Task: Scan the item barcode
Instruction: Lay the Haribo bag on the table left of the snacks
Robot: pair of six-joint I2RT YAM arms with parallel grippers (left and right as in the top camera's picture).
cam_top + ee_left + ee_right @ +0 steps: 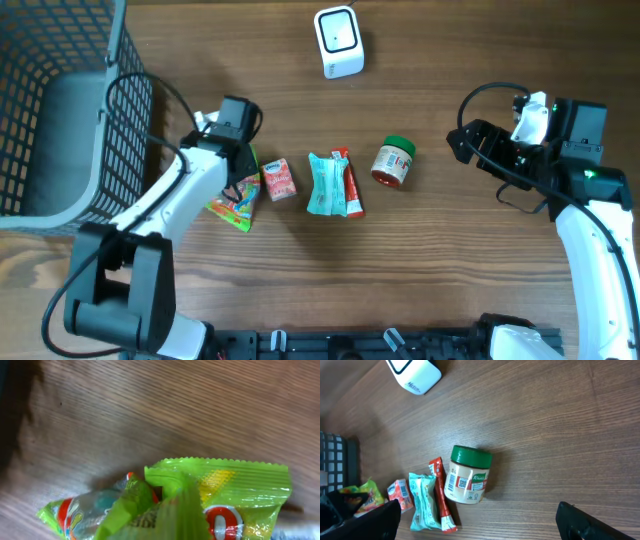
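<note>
- Step in hand: picking up the item. The left hand (238, 168) is down on the green snack packet (215, 495), which lies on the worktop (450, 280) at the left end of the row, beside the wire basket (125, 110).
- The left hand's fingers are together. They are out of shot in the wrist view, but a fold of film bunches up towards the lens, so it looks clamped on the packet.
- The right hand (480, 525) hangs with its fingers wide apart and holds nothing, off to the right of the jar (467, 476).
- Next move, as I judge it: lift the packet and carry it to the scanner (338, 42) at the far edge, with the barcode turned to its window. No barcode shows on the packet yet.
- Packet: thin glossy film, crinkled, with a serrated seal edge. It is likely to flop and crease, which could hide the code.
- Scanner: a smooth white rounded box with a dark-framed face.
- Others: the jar is rigid, with a ridged green lid; a teal pouch (322, 185), a red stick sachet (350, 185) and a pink carton (278, 178).
- Worktop: wood grain, matte.
</note>
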